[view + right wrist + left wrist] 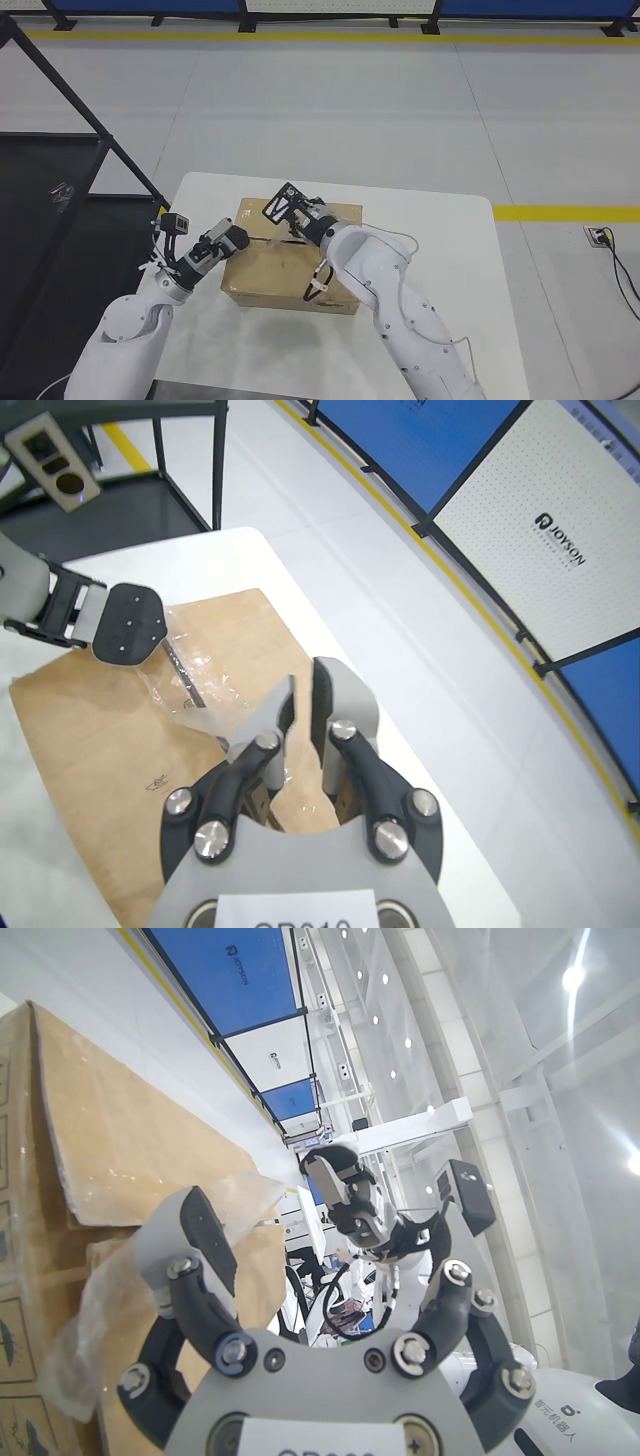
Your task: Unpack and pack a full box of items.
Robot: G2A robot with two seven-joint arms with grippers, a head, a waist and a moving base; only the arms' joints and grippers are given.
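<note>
A brown cardboard box lies closed on the white table. Clear tape is lifted and crumpled along its top seam. My left gripper is at the box's left end, close to the loose tape, and is open; one dark pad stands beside the box. My right gripper hovers over the box's far top edge. Its fingers are nearly together with a thin gap, and I see nothing between them. The right wrist view shows the left gripper's pad at the tape's far end.
A black metal frame with a dark shelf stands off the table's left side. Bare table surface lies right of the box and along the far edge. Beyond is grey floor with yellow lines.
</note>
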